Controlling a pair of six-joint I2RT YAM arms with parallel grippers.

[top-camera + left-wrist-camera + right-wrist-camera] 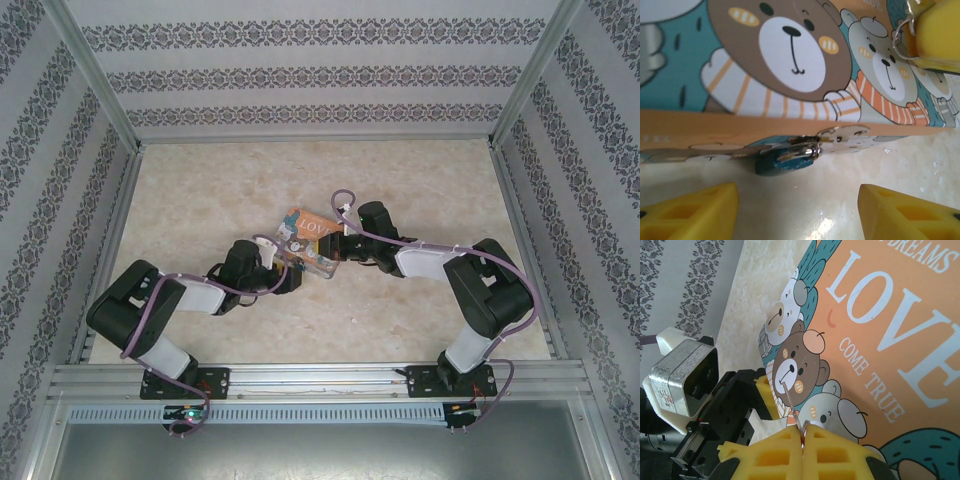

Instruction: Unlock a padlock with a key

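Note:
The small teal padlock (776, 163) lies against the lower front edge of the illustrated box (790, 55), its silvery shackle (805, 150) hooked through the box's clasp. My left gripper (797, 215) is open; its yellow fingers (690, 212) stand either side of the padlock, a little short of it, touching nothing. My right gripper (804, 432) is shut on the key (789, 396), whose thin silvery blade sticks out over the box lid (880, 340). Both grippers meet at the box (305, 240) in the top view, the left gripper (293, 272) at its near edge and the right gripper (338, 250) on its right.
The box sits mid-table on a pale marbled table top (430, 180). Patterned walls and aluminium rails (300, 375) enclose the workspace. The left arm's black wrist and silver camera housing (682, 377) stand close beside the right fingers.

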